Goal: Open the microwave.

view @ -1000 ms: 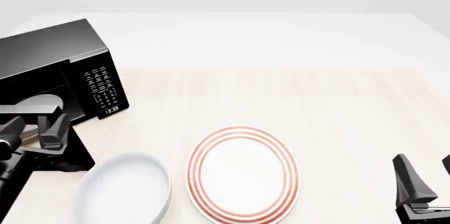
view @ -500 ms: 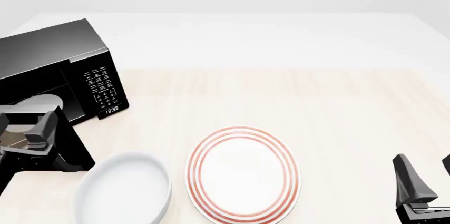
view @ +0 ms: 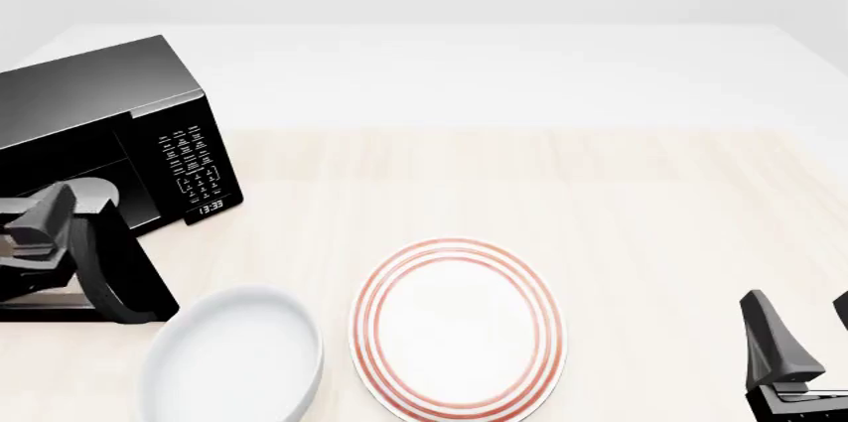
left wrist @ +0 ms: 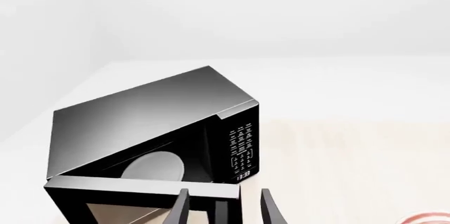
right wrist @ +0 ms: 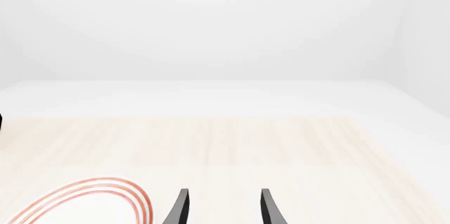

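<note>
Nearest on the desk (view: 636,194), a plain white bowl (view: 232,357) and a red-ringed plate (view: 458,328) lie side by side, both nearer than the microwave (view: 99,129) and to its right. The right gripper (view: 795,343) hangs well right of the microwave, jaws released and empty. The left gripper (left wrist: 223,211) has its jaws spread and empty, backing away from the microwave's swung-out door (view: 119,273). The microwave stands at the desk's far left.
</note>
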